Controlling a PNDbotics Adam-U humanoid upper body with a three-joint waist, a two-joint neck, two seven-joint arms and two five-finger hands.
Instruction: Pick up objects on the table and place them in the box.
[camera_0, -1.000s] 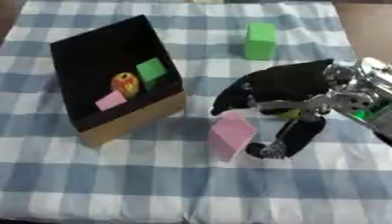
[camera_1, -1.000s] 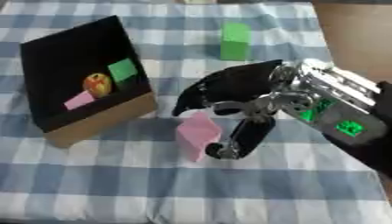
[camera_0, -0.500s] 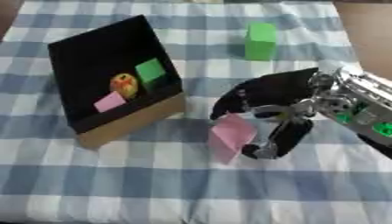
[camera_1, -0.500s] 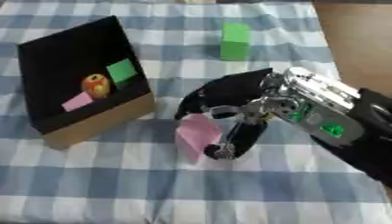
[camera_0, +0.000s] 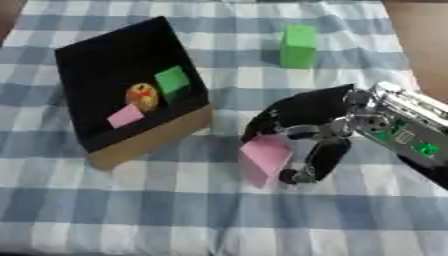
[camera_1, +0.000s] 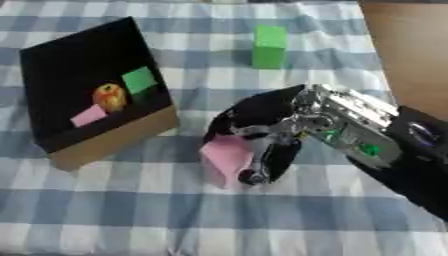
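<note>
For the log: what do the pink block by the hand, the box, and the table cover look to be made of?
Pink block: looks like matte foam or painted wood, judging by its flat faces, even colour and lack of shine; which one is unclear. Box: probably cardboard, with a tan outer wall and a dull black lining. Table cover: woven cloth in a blue and white check, with soft wrinkles. The right hand curls over the block.

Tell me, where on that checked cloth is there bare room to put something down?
Bare cloth runs along the whole near edge, and between the black box and the green block. It is crowded where the right hand curls over the pink block, close beside the box.
</note>
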